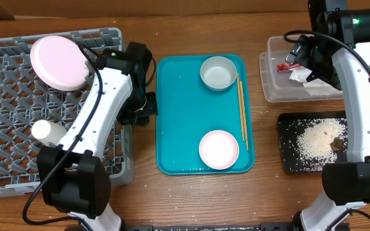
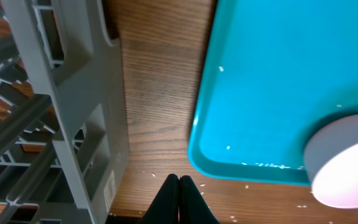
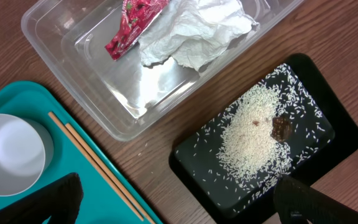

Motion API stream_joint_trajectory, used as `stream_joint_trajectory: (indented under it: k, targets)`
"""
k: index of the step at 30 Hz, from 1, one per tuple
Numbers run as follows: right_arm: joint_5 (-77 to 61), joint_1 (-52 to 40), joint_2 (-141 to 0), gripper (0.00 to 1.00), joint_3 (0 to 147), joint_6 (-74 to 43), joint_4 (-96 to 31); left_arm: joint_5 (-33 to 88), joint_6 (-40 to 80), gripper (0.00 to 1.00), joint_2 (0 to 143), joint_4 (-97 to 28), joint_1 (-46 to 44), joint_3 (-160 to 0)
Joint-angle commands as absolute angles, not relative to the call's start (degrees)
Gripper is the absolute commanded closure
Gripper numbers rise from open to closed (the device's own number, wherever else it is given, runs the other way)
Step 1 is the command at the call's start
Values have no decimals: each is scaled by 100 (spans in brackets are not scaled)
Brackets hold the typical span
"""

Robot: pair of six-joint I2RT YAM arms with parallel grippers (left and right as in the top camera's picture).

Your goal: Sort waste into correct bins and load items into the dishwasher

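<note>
The grey dish rack [image 1: 5,96] at the left holds the pink plate [image 1: 58,62] and the white cup [image 1: 47,131]. The grey bowl [image 1: 218,72], the chopsticks [image 1: 241,109] and the white dish [image 1: 218,149] lie on the teal tray [image 1: 178,115]. The clear tub [image 1: 272,83] holds the red wrapper [image 1: 286,65] and the napkin [image 1: 299,76]. The black tray [image 1: 291,160] holds rice [image 1: 320,136] and a brown scrap [image 1: 334,144]. My left gripper [image 2: 179,180] is shut and empty between rack and teal tray. My right gripper [image 3: 179,205] is open and empty above the tub.
The left wrist view shows the rack wall [image 2: 98,124], the teal tray's corner [image 2: 229,124], a pale round dish or bowl [image 2: 347,165], and stray rice grains on the wood. The right wrist view shows the tub [image 3: 86,56], black tray [image 3: 328,143], chopsticks [image 3: 98,165] and bowl [image 3: 11,152].
</note>
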State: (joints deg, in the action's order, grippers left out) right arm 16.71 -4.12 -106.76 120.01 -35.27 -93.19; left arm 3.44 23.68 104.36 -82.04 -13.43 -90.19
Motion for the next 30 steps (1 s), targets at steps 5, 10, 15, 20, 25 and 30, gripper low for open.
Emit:
stream_joint_trajectory:
  k: [5,10,15,20,25,30]
  targets:
    - [1686,-410,-10545,0,12114,-3465,-9312,-204,2749,96,10377,-7894,-1354,-8248]
    - [1686,-410,-10547,0,12114,-3463,-9312,-397,2967,96,10377,-7769,-1354,-7933]
    - [1686,-410,-10545,0,12114,-3463,-9312,-600,3135,96,10374,-7872,-1354,-7918]
    - [1686,-410,-10545,0,12114,-3463,-9312,-764,3247,96,10374,-8176,-1354,-7918]
    - [1686,-410,-10545,0,12114,-3463,-9312,-1221,3636,96,10370,-8514,-1354,-7918]
    - [1686,-410,-10545,0,12114,-3463,-9312,-1632,4010,96,10370,-8833,-1352,-7918]
